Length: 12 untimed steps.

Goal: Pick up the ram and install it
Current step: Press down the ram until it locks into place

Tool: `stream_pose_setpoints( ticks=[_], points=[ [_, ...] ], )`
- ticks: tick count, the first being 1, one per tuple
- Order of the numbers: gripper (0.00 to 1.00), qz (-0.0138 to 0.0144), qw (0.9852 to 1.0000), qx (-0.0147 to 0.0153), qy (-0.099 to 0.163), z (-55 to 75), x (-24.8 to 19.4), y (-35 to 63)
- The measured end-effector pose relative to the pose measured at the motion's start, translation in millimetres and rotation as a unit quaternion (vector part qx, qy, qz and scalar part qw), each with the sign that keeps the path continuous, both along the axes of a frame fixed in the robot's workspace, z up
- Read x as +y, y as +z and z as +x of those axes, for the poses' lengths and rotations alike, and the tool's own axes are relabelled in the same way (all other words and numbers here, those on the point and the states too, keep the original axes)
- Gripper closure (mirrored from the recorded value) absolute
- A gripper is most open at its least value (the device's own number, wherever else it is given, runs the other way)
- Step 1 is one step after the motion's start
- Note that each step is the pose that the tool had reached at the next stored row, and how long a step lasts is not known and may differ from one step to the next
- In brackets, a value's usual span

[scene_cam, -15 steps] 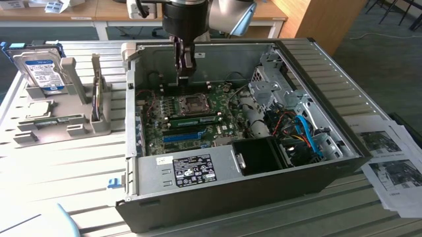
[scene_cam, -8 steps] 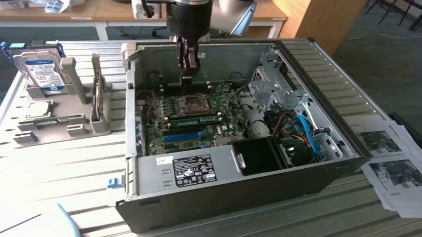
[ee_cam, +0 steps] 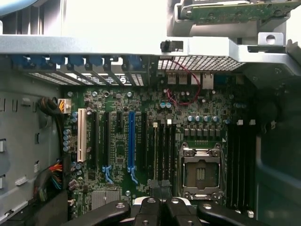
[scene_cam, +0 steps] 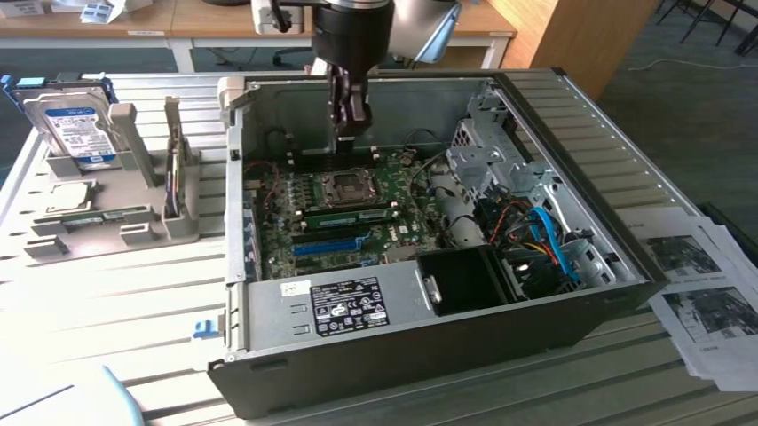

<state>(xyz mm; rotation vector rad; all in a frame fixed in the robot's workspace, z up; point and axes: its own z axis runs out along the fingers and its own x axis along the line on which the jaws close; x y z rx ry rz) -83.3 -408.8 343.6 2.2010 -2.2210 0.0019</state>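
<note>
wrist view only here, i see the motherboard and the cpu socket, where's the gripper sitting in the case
observer: the gripper hangs inside the open case, above the motherboard, just beyond the cpu socket.
operator: what's outside the case
observer: a grey holder stands at the exterior view's left, with a blue-labelled hard drive upright in it.
operator: anything on the other side
observer: printed papers lie beside the case at the exterior view's right.

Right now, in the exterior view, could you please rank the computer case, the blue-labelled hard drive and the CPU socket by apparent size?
1. computer case, by far the largest
2. blue-labelled hard drive
3. CPU socket, smallest
</note>
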Motion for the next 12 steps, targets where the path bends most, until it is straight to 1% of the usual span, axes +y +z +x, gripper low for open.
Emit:
stream_pose_setpoints(
  ticks=[12],
  points=[
    [0.91, 0.0000, 1.0000, 0.0001, 0.000, 17.0, 0.0, 0.0]
  ],
)
